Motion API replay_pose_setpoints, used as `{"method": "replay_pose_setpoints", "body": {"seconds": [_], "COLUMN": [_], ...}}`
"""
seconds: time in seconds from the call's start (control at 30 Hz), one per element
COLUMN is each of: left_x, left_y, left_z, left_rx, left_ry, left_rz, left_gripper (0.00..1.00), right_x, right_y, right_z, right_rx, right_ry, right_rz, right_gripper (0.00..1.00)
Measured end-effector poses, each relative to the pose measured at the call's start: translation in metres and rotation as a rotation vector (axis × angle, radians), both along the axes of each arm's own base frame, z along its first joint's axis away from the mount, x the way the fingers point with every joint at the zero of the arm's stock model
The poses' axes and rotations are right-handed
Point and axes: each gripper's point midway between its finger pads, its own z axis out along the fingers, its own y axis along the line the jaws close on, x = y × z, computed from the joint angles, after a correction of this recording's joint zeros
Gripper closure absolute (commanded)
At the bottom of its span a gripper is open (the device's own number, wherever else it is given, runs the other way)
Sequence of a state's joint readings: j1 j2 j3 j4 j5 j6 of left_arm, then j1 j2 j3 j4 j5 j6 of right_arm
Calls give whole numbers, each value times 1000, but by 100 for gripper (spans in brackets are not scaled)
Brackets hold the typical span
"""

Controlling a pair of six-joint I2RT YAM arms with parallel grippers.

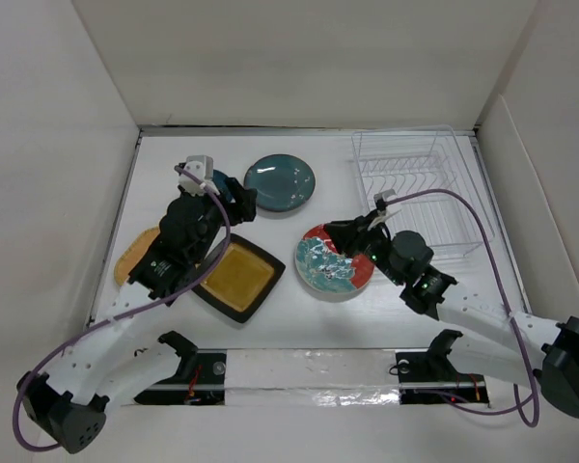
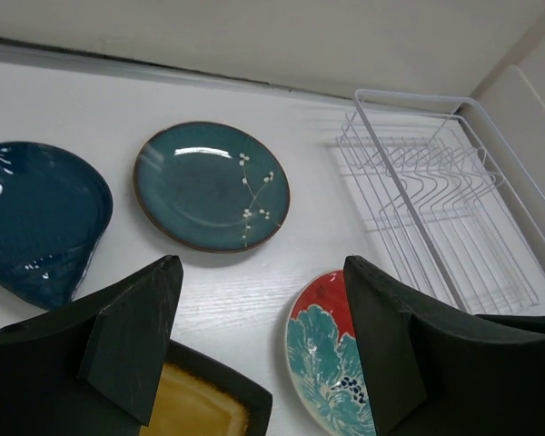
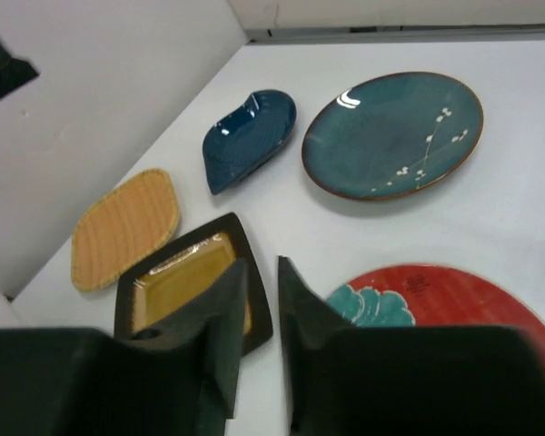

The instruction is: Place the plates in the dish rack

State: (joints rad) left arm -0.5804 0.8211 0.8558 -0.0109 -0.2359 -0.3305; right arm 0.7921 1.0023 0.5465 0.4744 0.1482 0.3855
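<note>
The round teal plate (image 1: 280, 183) lies flat at the back middle, with the small dark blue dish (image 1: 222, 180) half hidden under my left arm. The marbled red-teal-white plate (image 1: 330, 267), the square mustard-yellow plate (image 1: 239, 278) and the tan-orange plate (image 1: 133, 254) lie flat nearer me. The white wire dish rack (image 1: 415, 193) stands empty at the back right. My left gripper (image 2: 262, 272) is wide open and empty, hovering between the dark blue dish and the teal plate. My right gripper (image 3: 262, 263) is nearly shut on nothing, above the marbled plate's (image 3: 454, 295) back edge.
White walls enclose the table on the left, back and right. The rack (image 2: 436, 200) sits close to the right wall. The left arm (image 1: 179, 246) reaches over the mustard plate's left corner.
</note>
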Motion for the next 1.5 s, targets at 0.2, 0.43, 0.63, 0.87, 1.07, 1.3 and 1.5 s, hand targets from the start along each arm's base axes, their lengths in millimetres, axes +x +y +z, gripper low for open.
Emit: {"method": "replay_pose_setpoints", "body": {"seconds": [0.2, 0.43, 0.63, 0.87, 1.07, 1.3, 1.5], "left_x": [21, 40, 71, 108, 125, 143, 156], "left_y": [-20, -37, 5, 111, 109, 162, 207], "left_z": [-23, -13, -28, -61, -98, -183, -217], "left_rx": [-8, -59, -71, -99, -65, -61, -60], "left_ry": [94, 111, 159, 264, 369, 574, 659], "left_rz": [-9, -12, 90, 330, 324, 451, 562], "left_gripper": [33, 95, 100, 49, 38, 51, 47], "right_x": [-14, -30, -37, -33, -30, -26, -27], "right_y": [9, 17, 23, 29, 28, 26, 25], "right_z": [5, 30, 29, 2, 1, 2, 1], "right_rx": [74, 148, 149, 89, 77, 71, 70], "right_ry": [-4, -50, -42, 35, 42, 48, 53], "right_rz": [94, 190, 241, 250, 242, 239, 245], "right_gripper": [42, 99, 100, 91, 74, 71, 69]}}
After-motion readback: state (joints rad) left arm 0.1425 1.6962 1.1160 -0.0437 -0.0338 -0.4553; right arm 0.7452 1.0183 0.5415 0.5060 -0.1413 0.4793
